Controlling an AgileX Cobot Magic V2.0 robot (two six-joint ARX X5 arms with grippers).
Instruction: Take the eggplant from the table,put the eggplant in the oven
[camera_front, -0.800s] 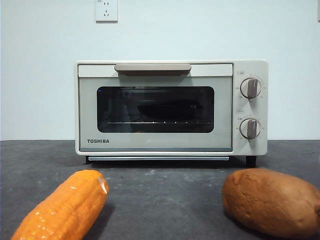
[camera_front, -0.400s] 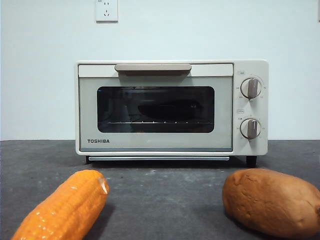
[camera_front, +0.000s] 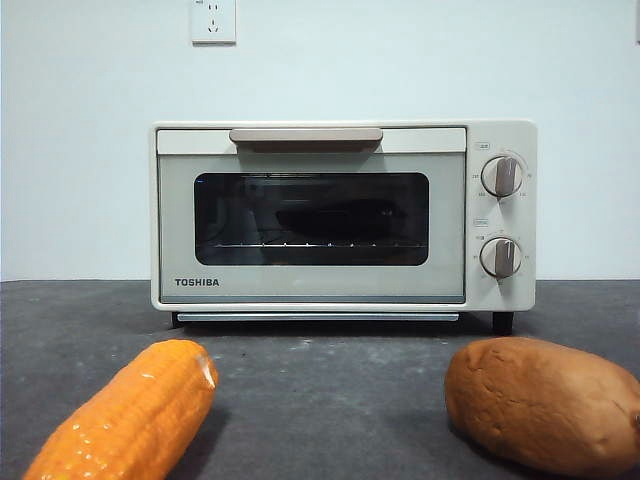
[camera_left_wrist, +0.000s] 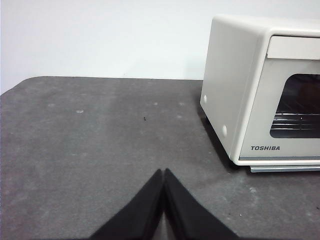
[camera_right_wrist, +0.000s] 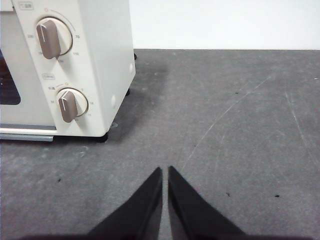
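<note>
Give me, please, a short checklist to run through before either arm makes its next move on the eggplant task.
1. Eggplant inside the oven, seen as a dark shape on the rack behind the glass: ok.
2. Oven door shut, handle up: ok.
3. Left claw shut, holding nothing, over bare table: ok.
4. Right claw shut, holding nothing: ok.
5. Corn cob and sweet potato lying on the table in front of the oven: ok.
6. Knob settings: cannot tell.

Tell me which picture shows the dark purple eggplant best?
The front view: the glossy dark purple eggplant lies on the rack behind the cream-white oven's shut glass door. Neither wrist view shows it, only parts of the oven.
</note>
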